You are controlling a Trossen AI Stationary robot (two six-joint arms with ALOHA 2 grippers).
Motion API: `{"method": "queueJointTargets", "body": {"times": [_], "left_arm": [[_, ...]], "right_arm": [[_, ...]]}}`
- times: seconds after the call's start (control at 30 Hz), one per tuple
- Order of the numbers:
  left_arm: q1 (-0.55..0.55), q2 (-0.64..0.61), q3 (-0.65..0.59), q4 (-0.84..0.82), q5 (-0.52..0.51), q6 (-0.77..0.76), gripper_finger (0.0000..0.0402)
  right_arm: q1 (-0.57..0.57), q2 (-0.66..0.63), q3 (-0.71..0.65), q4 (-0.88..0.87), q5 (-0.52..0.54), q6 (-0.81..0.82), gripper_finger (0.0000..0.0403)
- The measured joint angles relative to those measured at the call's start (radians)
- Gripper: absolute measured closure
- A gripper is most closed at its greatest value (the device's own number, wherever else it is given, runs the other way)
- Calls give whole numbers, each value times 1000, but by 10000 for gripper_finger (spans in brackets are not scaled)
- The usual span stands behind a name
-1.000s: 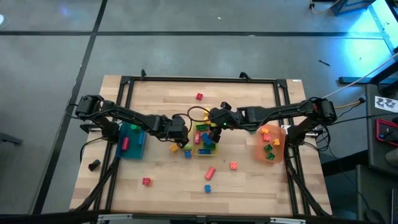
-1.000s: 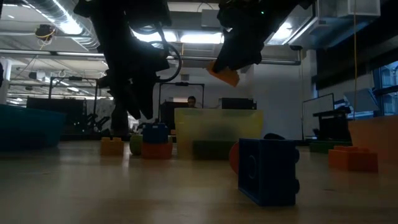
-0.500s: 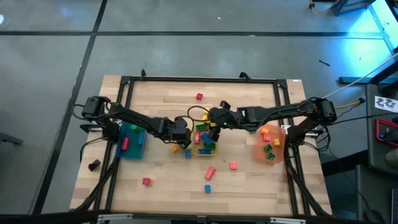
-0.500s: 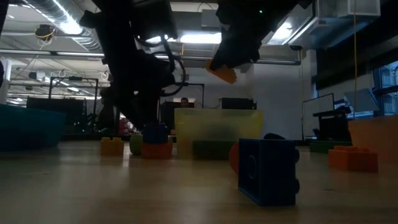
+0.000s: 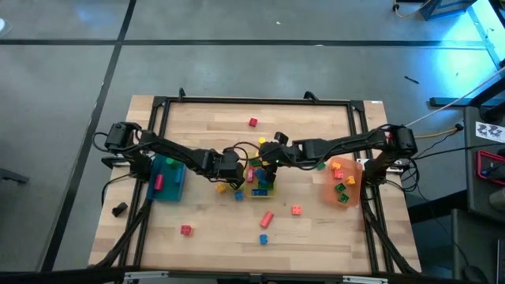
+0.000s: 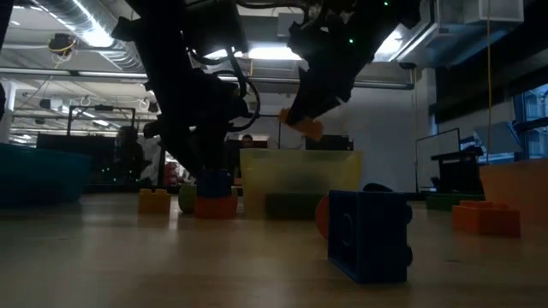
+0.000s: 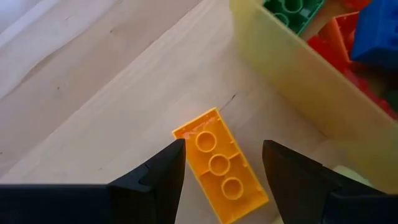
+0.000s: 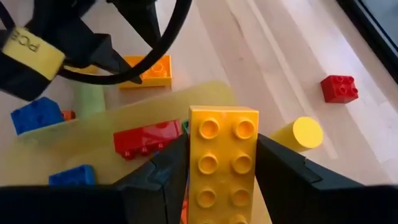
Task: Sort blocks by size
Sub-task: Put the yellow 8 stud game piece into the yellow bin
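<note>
Right wrist view shows your right end effector (image 8: 222,180) clamped on a yellow block (image 8: 222,163) above the yellow bin (image 8: 140,112); release off-centre and it bounces out. Your left end effector (image 7: 222,167), fingers apart, straddles an orange block (image 7: 221,165) on the surface (image 7: 93,81), risking nudging the bin.

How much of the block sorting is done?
Partly done: some blocks already lie in the blue bin, yellow bin and orange bin. Right gripper holds a yellow brick above the yellow bin; left gripper is open around an orange brick. Loose blocks remain on the table.
</note>
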Motion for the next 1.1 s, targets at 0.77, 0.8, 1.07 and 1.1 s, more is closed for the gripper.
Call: {"method": "queueJointTargets", "body": {"times": [0.77,0.8,1.07,1.1], "left_arm": [[-95,-376,-161,-142,-301,164,204],[-98,-400,-195,-110,-300,190,204],[-103,-477,-318,186,-294,271,204],[-103,-477,-318,188,-293,291,204]], "right_arm": [[0,-1,0,9,-8,0,235],[0,-1,0,9,-8,0,235],[0,-2,0,16,-8,0,235],[0,-2,0,16,-8,0,235]]}}
